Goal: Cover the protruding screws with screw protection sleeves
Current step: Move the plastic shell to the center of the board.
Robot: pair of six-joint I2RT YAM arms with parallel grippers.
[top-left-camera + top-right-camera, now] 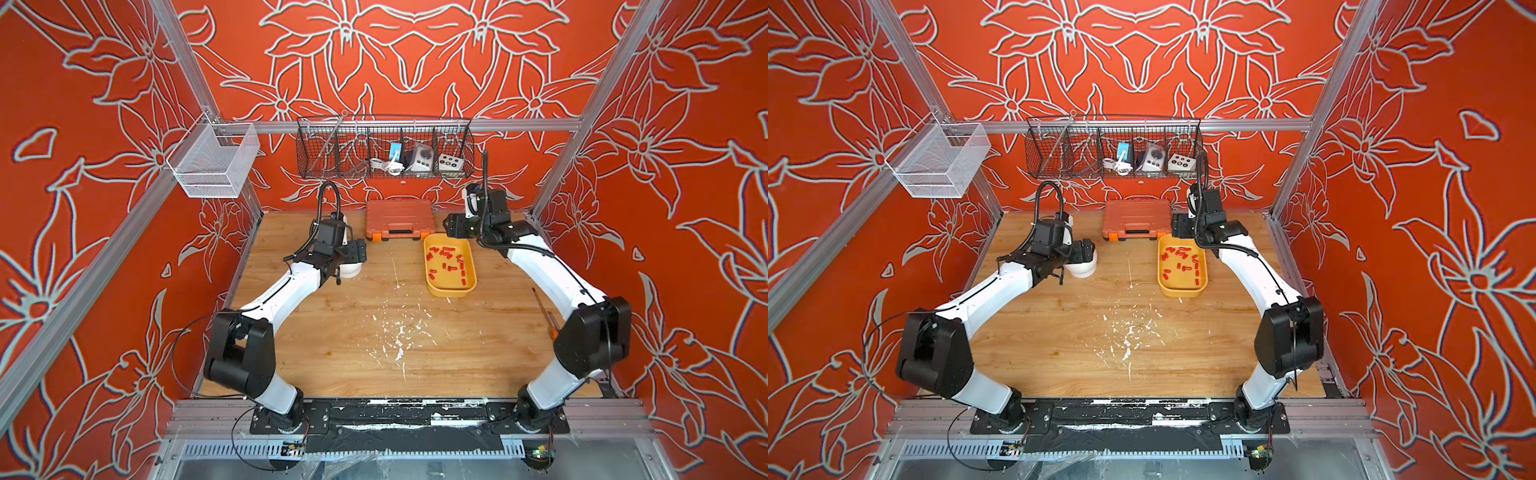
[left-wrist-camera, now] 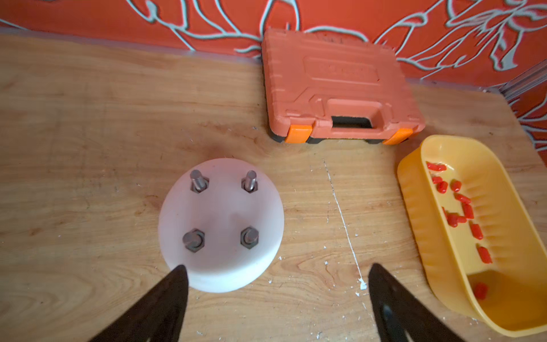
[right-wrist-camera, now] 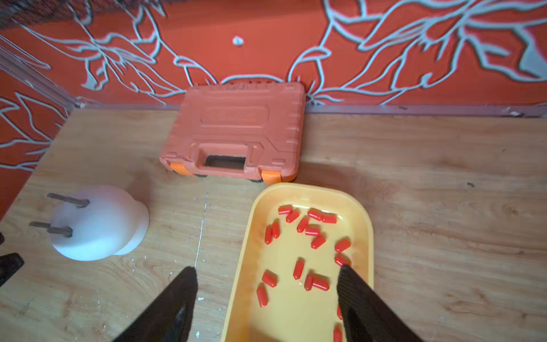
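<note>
Loosely, red sleeves (image 3: 298,268) scattered, in yellow tray (image 3: 309,187)

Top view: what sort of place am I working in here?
Probably a robot test cell: an aluminium frame with printed red walls encloses a wooden table, two arms are mounted at its front edge, and a wire basket hangs at the back.

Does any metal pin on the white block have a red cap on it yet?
No: all four pins on the white block stand bare, and the red caps lie in the yellow tray.
</note>
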